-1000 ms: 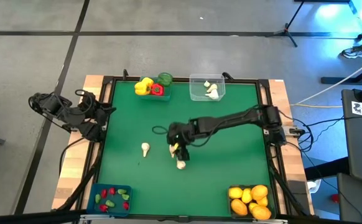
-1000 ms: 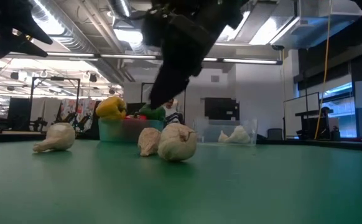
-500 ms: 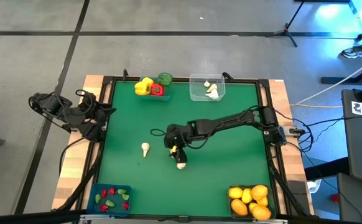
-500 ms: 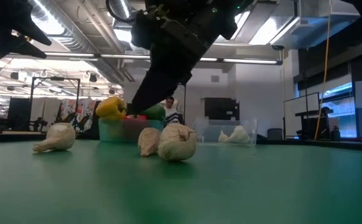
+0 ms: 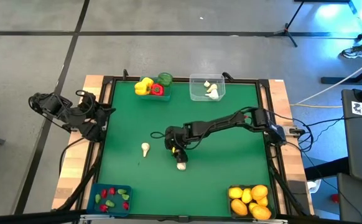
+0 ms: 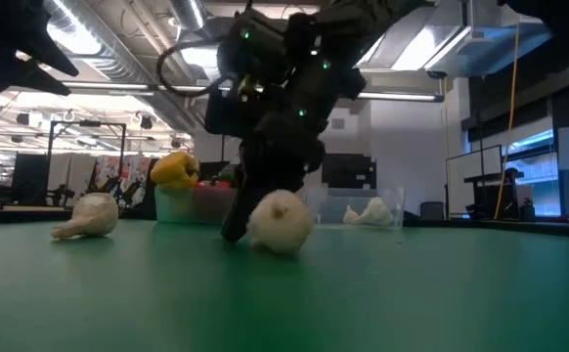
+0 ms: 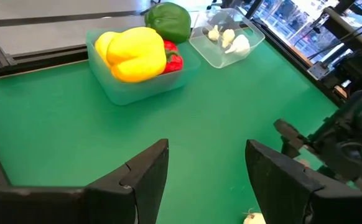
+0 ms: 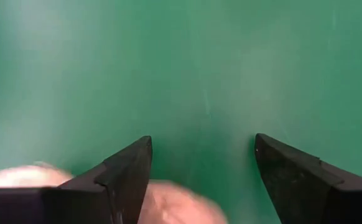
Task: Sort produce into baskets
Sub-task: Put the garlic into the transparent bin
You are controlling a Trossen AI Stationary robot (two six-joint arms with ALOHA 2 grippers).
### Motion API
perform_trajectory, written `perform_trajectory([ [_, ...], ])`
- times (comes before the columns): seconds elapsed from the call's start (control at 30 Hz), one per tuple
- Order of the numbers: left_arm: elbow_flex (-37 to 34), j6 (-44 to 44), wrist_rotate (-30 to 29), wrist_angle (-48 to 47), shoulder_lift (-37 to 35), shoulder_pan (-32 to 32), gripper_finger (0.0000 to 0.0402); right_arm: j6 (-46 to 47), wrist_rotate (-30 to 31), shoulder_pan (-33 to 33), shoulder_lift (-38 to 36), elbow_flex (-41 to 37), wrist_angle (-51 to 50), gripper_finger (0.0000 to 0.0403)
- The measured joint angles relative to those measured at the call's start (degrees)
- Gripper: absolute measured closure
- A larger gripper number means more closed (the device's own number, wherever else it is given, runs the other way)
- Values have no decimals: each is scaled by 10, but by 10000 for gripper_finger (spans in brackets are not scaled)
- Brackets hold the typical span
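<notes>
The right hand (image 5: 176, 148) is reaching down to the middle of the green desk (image 5: 231, 155), its fingers (image 8: 124, 177) spread open and straddling a pale garlic bulb (image 8: 178, 205) without closing on it. In the low view its fingertips are touching down just beside another garlic bulb (image 6: 281, 222), and a third garlic bulb (image 5: 145, 149) is lying apart toward the left arm's side. The left hand (image 7: 209, 180) is waiting open at the desk's left edge, gripping nothing. Along the far edge, the teal basket (image 5: 151, 94) is holding the yellow, red and green peppers, and the clear basket (image 5: 206, 89) is holding garlic. At the near edge, the blue basket (image 5: 109, 200) is holding small red and green pieces, and the dark basket (image 5: 250, 201) is holding citrus.
</notes>
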Motion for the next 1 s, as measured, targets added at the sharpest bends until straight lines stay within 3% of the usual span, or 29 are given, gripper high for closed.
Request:
perform_trajectory([
  [0.27, 0, 6, 0, 0, 0, 0, 194, 21, 70, 2, 6, 3, -26, 129],
  [0.53, 0, 4, 0, 0, 0, 0, 194, 47, 78, -4, -3, 0, -38, 212],
  [0.67, 0, 4, 0, 0, 0, 0, 194, 76, 138, -13, -35, 0, -74, 230],
  [0.77, 0, 2, 0, 1, 0, 0, 194, 125, 163, -24, -68, 20, -159, 233],
  [0.87, 0, 2, -1, 1, 0, 0, 194, 154, 141, -29, -89, 24, -219, 233],
  [1.0, 0, 8, -3, 1, 0, 0, 194, 105, 27, -22, -109, 24, -227, 236],
])
